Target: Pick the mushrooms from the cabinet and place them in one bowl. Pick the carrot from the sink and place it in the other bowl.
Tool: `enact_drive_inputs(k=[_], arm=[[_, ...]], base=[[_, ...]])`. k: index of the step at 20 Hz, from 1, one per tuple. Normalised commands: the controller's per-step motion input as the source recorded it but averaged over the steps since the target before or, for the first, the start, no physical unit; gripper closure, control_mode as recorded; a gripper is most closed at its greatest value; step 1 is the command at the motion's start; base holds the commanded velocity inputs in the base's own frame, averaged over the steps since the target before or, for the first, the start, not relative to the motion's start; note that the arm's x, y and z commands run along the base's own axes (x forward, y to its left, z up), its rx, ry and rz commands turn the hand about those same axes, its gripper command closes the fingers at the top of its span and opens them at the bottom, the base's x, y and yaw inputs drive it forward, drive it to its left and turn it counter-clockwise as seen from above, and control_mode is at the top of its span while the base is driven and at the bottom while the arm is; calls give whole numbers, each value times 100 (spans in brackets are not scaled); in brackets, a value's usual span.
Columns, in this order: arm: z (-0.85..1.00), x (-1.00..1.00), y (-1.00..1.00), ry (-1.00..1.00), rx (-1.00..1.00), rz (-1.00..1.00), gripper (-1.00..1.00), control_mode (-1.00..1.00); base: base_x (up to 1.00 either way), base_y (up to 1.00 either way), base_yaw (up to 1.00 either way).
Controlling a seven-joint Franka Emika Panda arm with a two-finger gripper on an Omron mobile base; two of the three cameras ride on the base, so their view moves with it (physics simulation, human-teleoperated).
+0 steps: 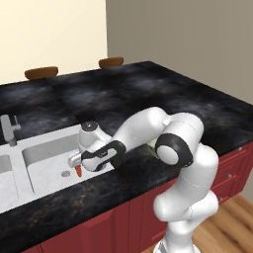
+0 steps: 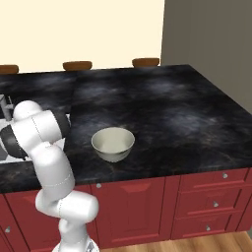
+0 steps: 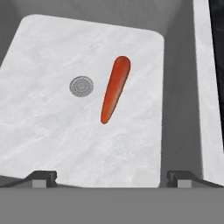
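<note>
Even, flat rendered light throughout; sharp, no glare, only faint soft shadows.

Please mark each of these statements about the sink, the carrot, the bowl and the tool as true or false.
1. The carrot lies on the floor of the sink basin. True.
2. The tool is closed on the carrot. False: its jaws stand wide open above the carrot, apart from it.
3. The cream bowl on the counter holds nothing. True.
4. The carrot covers the drain. False: it lies beside the drain, with a gap between them.
5. The cream bowl stands inside the sink. False: it stands on the dark counter, beside the arm.
</note>
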Motion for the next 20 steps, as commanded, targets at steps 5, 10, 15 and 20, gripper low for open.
enact_drive_inputs(k=[5,10,15,20], arm=[[-11,10,0,-8,0,0,-100,-100],[-21,12,0,-17,0,0,-100,-100],[-7,0,0,-4,0,1,-100,-100],[-7,18,8,0,0,-1,-100,-100]], base=[[0,0,0],[0,0,0],[0,0,0],[0,0,0]])
